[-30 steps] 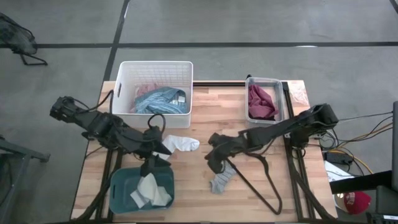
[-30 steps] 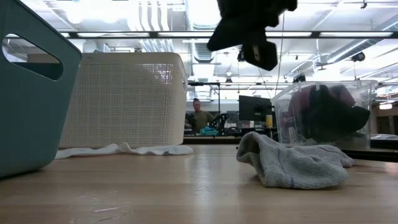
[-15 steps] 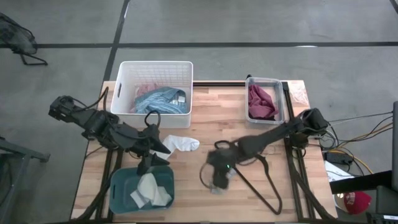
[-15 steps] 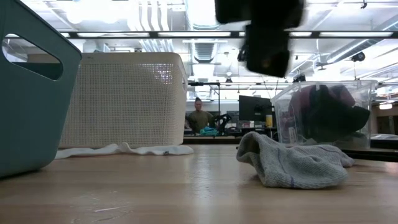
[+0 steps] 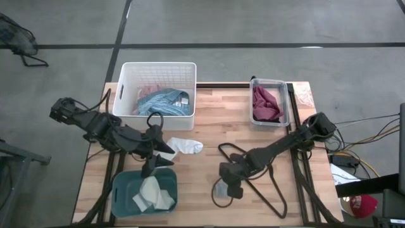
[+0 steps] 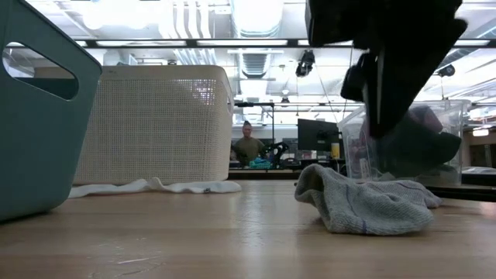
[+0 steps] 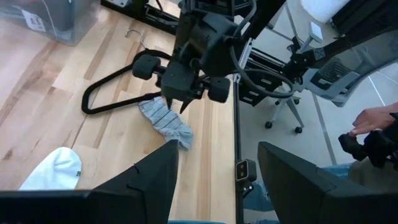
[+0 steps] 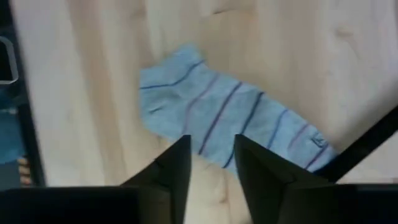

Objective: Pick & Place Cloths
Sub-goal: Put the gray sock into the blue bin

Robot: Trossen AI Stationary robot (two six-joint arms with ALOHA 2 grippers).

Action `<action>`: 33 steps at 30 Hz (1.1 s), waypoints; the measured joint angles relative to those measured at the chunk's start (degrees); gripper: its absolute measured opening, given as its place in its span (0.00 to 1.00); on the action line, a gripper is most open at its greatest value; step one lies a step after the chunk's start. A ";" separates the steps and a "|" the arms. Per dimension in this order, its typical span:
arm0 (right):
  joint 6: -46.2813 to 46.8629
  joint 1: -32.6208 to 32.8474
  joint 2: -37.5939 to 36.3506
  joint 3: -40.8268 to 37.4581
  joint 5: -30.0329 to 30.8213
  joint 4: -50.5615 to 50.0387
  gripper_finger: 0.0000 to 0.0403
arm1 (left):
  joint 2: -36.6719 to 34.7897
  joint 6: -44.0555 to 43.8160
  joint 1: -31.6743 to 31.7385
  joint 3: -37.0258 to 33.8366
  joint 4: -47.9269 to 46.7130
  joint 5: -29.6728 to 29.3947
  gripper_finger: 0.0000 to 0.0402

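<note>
While both grippers gape, right gripper [image 5: 229,185] overhangs one grey sock [image 8: 230,124].

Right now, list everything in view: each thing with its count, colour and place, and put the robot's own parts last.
grey striped sock: one, grey with thin dark stripes, flat on the table's front middle, under the right gripper.
white sock: one, white, mid-table beside the left gripper.
white basket: one, back left, holding blue striped and pink cloth.
clear bin: one, back right, holding a maroon cloth.
teal bin: one, front left, holding pale cloths.
wire hanger: one, black, lying front right.
table: one, light wood.
people: two, one far off in the room behind the table, one with a hand showing beyond the table's front edge.
left gripper: open, above the teal bin's rim.
right gripper: open, straight above the grey striped sock.
</note>
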 joint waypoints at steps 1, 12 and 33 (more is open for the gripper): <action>0.40 -0.07 0.00 -0.40 0.35 0.30 0.32 | 0.03 0.00 0.00 -0.05 0.00 -0.02 0.56; 2.72 -1.07 -0.02 -7.32 5.71 7.82 0.60 | 0.13 -3.11 0.00 -2.77 0.56 -0.85 0.56; 12.40 -1.48 -0.17 -14.55 4.04 15.43 0.20 | 0.13 -1.95 0.13 -2.87 5.57 -9.03 0.56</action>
